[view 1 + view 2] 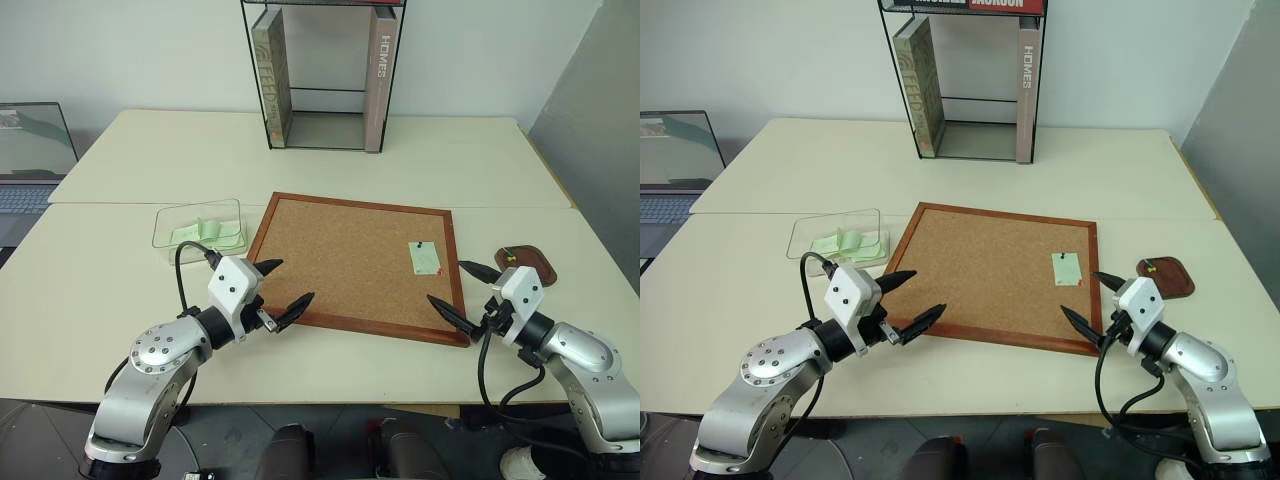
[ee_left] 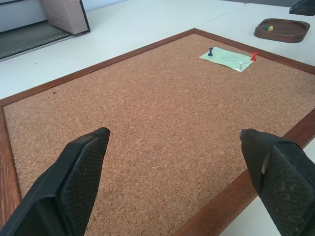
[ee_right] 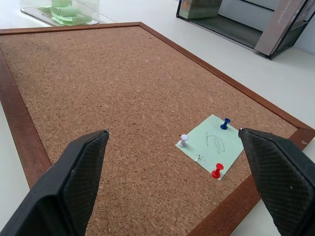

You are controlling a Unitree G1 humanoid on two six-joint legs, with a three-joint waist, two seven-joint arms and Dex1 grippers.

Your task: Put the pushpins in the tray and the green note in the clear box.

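Both grippers, L and R, are spread wide, nothing held, at the corkboard's near edge. Green note is seen flat by the board's right side, pinned by three pushpins. Curled green slips are seen in the clear box; two pins lie in the tray.

Office: laptop, desks, wire shelf w/ books.
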